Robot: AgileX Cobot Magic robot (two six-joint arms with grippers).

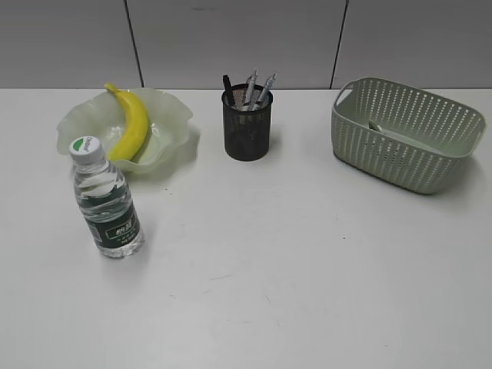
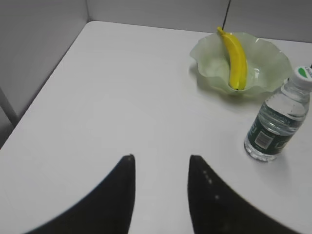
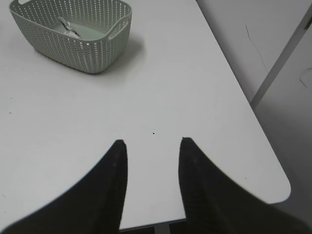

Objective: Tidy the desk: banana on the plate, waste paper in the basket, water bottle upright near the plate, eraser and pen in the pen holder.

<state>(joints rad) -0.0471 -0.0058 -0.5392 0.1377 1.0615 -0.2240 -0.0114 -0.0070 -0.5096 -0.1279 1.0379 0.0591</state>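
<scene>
Overhead, both end effectors are hovering over bare worktop [image 1: 307, 261], the left one [image 2: 161, 163] and right one [image 3: 151, 144] each partly open, holding nothing. Well ahead, the basket [image 3: 78, 46] is sitting with paper [image 3: 70, 29] inside. The banana [image 2: 236, 61] is lying lengthwise across the plate [image 2: 263, 58], the bottle [image 2: 278, 122] standing upright beside it. Pens [image 1: 250, 88] are standing in the holder [image 1: 247, 127].

A yellow banana [image 1: 132, 123] lies in the pale green translucent plate [image 1: 173, 115]. The clear water bottle [image 1: 108, 201] has a dark green label and white cap. The pen holder [image 1: 247, 127] is black mesh, the perforated basket [image 1: 407, 134] sage green, the surface [image 1: 307, 269] plain white.
</scene>
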